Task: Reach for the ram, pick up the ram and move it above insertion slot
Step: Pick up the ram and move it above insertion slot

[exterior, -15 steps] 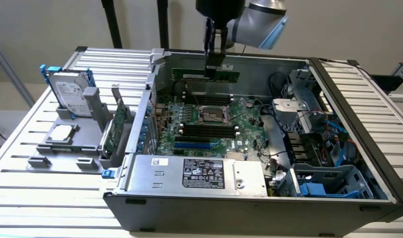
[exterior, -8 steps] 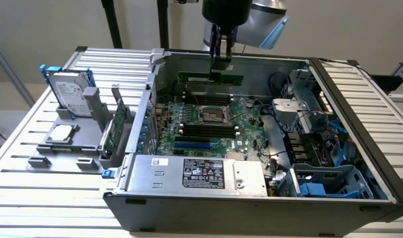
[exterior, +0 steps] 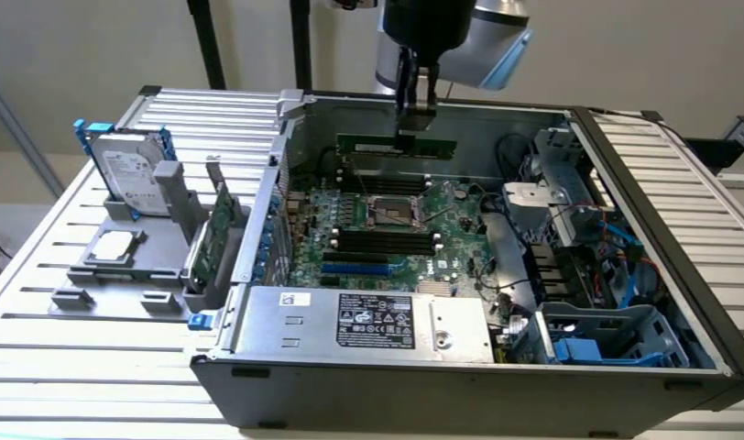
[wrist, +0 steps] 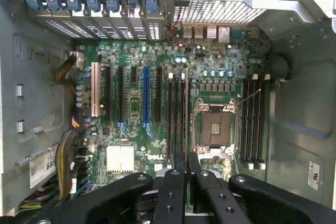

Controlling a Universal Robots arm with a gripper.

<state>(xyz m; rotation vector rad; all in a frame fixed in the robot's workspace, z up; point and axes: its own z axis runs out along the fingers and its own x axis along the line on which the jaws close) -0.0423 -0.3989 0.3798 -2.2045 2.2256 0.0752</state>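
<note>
My gripper [exterior: 415, 117] hangs over the open computer case [exterior: 347, 390], shut on the ram [exterior: 394, 144]. The ram is a long thin green stick, held level by its top edge, well above the motherboard [exterior: 452, 206]. In the wrist view the black fingers [wrist: 175, 182] are pressed close together and line up with the bank of black memory slots [wrist: 177, 119] beside the CPU socket [wrist: 216, 128]. A second bank of slots [wrist: 254, 121] lies on the socket's other side. Between the fingers the ram is edge-on and hard to tell apart.
A silver hard drive with blue rails [exterior: 127, 170] and a green expansion card [exterior: 215, 229] stand in a grey holder on the exterior view's left. The power supply [exterior: 366, 321] fills the case's front. Cables and drive bays [exterior: 592, 266] crowd the exterior view's right.
</note>
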